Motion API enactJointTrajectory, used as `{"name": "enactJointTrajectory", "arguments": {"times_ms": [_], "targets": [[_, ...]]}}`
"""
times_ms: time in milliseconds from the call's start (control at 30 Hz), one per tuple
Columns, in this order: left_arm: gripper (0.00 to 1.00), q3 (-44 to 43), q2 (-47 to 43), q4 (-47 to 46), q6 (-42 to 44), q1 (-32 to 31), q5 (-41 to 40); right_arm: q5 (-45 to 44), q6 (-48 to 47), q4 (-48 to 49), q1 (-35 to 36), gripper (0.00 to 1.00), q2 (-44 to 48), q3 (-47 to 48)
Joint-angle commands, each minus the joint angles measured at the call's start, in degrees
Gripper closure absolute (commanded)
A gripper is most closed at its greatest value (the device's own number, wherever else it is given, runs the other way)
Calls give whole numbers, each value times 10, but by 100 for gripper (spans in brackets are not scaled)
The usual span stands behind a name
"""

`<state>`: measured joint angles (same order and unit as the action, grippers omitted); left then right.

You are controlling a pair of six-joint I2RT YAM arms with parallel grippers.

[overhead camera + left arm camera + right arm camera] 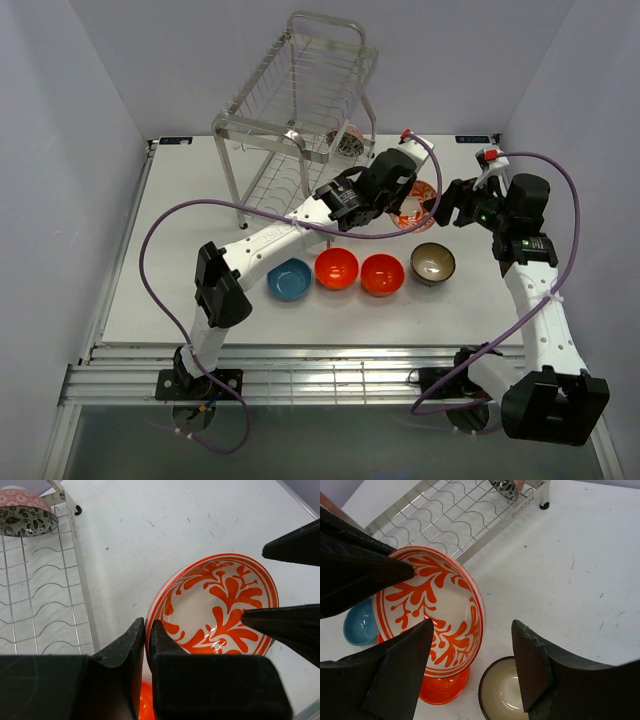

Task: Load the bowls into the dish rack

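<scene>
The red-and-white patterned bowl (417,208) is held tilted above the table, right of the dish rack (300,110). My left gripper (146,625) is shut on its near rim (220,610). My right gripper (472,627) is open, with its jaws on either side of the bowl's opposite rim (430,615). The grey patterned bowl (348,142) sits in the rack's lower tier (22,512). The blue bowl (289,279), two orange bowls (337,268) (382,274) and the brown bowl (433,263) stand in a row on the table.
The rack's slotted lower tier (40,605) lies just left of the held bowl. In the right wrist view, an orange bowl (442,690) and the brown bowl (502,692) sit right below the held bowl, and the blue bowl (360,625) to its left.
</scene>
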<state>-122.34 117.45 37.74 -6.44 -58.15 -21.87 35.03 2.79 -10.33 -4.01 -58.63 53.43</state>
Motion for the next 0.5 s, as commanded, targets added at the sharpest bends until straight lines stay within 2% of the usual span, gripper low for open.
{"name": "enactJointTrajectory", "arguments": {"times_ms": [0, 233, 267, 433, 467], "targets": [[100, -29, -34, -29, -18, 0, 30, -39, 2, 44, 17, 32, -5, -5], [100, -30, -39, -32, -24, 0, 55, -66, -23, 44, 39, 52, -13, -3], [100, -29, -40, -31, -24, 0, 57, -72, -24, 45, 39, 58, -11, -3], [100, -28, -46, -35, -24, 2, 80, -88, -57, 38, 60, 74, -4, -8], [100, -28, -47, -35, -23, 2, 83, -92, -61, 36, 61, 80, -3, -8]]}}
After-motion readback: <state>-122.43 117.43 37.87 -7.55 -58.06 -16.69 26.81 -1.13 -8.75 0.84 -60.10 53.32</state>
